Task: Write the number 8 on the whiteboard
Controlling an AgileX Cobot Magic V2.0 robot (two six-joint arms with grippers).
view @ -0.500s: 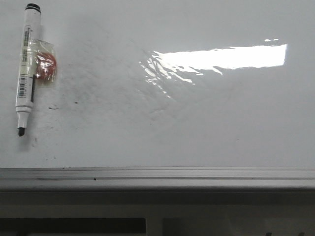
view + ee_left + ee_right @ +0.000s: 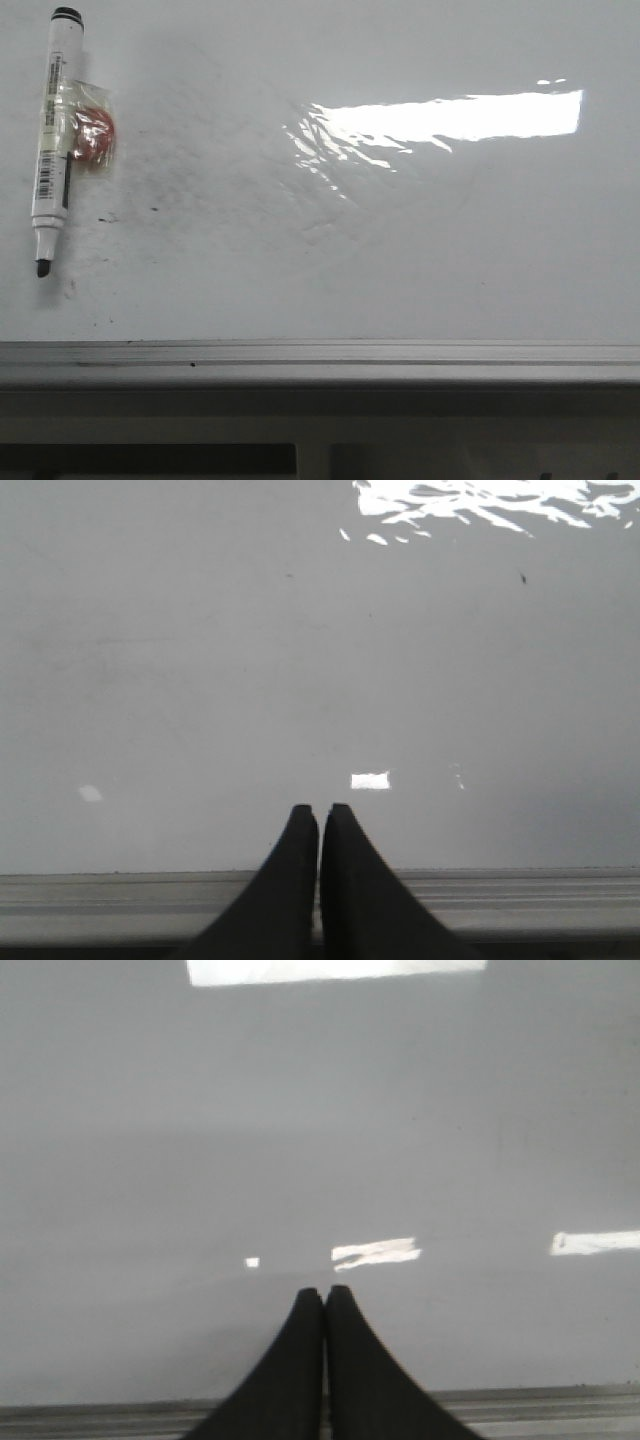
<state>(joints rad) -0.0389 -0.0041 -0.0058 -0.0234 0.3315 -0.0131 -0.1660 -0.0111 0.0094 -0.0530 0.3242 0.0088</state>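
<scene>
Whiteboard (image 2: 400,270) blank, no number 8 drawn yet. Marker (image 2: 52,140) lies uncapped at far left corner, red tag (image 2: 95,135) taped on. Left gripper (image 2: 320,820) and right gripper (image 2: 324,1300) each closed, empty, at near edge. Risks: tag fouls grasp; tilted grip skews strokes.

- A bright rectangular light glare (image 2: 450,117) gleams right of the marker (image 2: 52,135).
- Well below the marker, a dark gap (image 2: 300,404) tops pale furniture (image 2: 315,460).
</scene>
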